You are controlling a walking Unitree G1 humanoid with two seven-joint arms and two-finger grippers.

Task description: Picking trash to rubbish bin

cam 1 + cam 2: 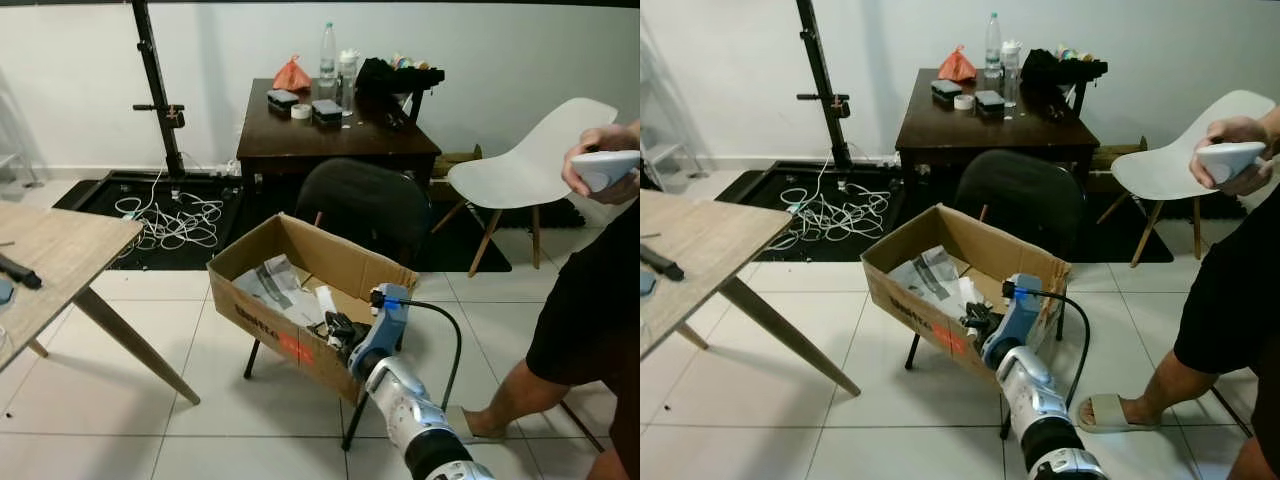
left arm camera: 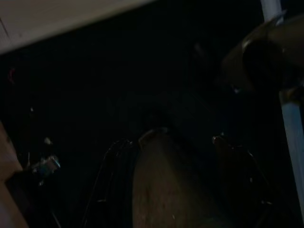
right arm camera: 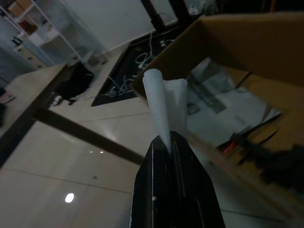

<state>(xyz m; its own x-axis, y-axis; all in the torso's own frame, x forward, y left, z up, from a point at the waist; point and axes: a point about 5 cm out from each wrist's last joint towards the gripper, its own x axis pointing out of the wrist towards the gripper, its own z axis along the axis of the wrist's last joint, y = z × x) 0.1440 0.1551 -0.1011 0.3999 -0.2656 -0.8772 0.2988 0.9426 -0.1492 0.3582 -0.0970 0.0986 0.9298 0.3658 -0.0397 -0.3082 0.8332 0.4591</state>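
Observation:
My right gripper reaches over the near wall of an open cardboard box that rests on a black chair. In the right wrist view its black fingers are shut on a folded piece of white paper, which sticks up from their tips over the box's edge. The same white paper stands just above the gripper in the head view. Crumpled newspaper and other scraps lie inside the box. The left arm hangs idle, and its wrist view is very dark.
A wooden table stands at the left with slanted legs. A person stands at the right holding a white device. Behind are a dark desk, a white chair and loose cables on the floor.

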